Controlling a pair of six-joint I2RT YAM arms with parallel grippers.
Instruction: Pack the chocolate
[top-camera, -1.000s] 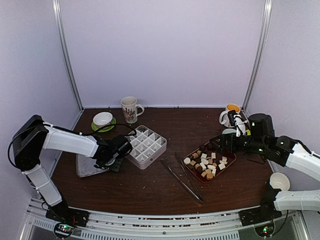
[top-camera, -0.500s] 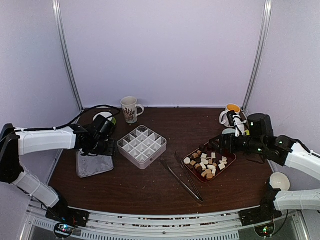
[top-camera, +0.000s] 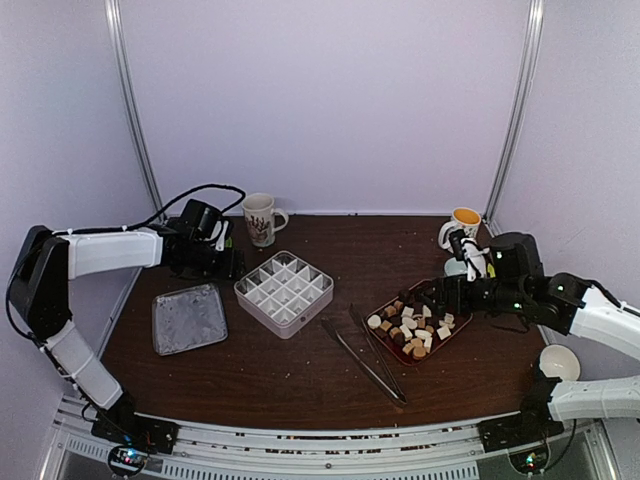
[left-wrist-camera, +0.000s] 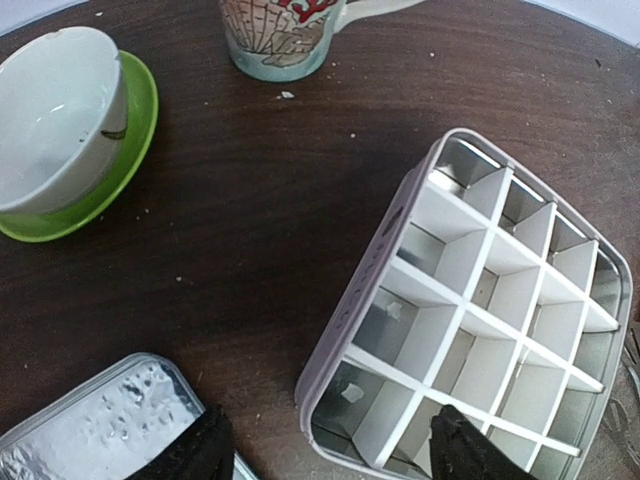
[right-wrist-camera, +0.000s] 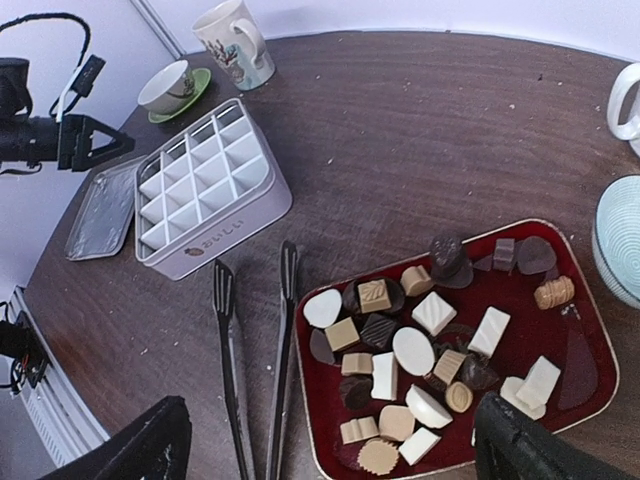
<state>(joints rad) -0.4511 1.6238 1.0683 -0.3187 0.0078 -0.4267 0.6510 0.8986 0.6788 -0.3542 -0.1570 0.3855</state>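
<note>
Chocolate (right-wrist-camera: 413, 351) untouched beneath wide-open, empty right fingers (right-wrist-camera: 140, 445)

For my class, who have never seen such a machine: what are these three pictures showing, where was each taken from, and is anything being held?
The left arm and right arm are robot arms bolted at the table's near edge. One picture looks down from above and behind them; the other two come from a camera on each wrist. On the table lie an empty divided box, a metal lid, tongs and a red tray of chocolates. The left gripper and right gripper are both open, holding nothing.
</note>
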